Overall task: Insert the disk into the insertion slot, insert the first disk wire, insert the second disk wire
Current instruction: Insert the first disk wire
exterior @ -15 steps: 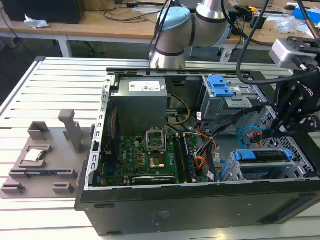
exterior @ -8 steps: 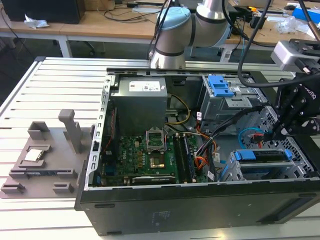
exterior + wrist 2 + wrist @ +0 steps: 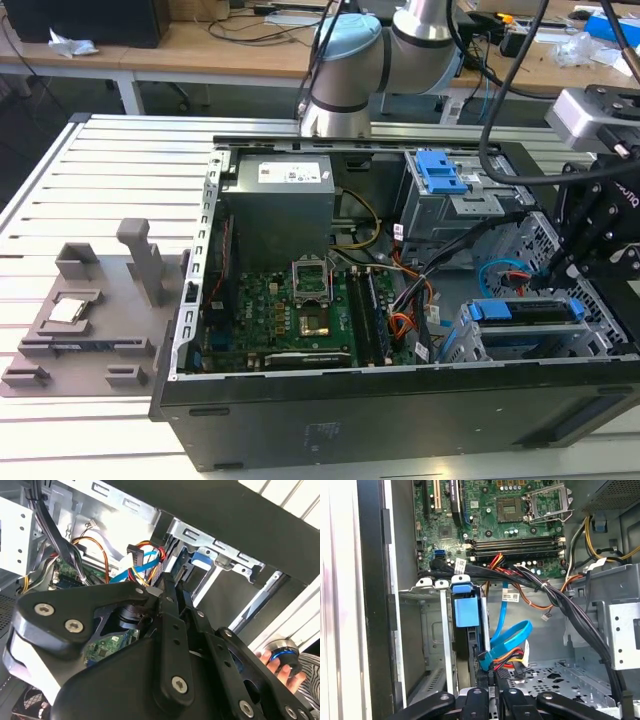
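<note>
One disk (image 3: 525, 311), seated in the insertion slot (image 3: 470, 346) at lower right of the exterior view, awaits its wires; the hand (image 3: 492, 676), pinched together on the plug of the red, yellow and black disk wire (image 3: 513, 637), is probably best held square to the socket and pressed straight in.

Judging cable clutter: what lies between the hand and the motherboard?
In the first wrist view, a looped blue cable and a black wire bundle lie between hand and motherboard.

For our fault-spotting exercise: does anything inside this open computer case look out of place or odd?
The processor socket on the motherboard stands open, its metal frame flipped back. A blue cable loops loose beside the disk.
</note>
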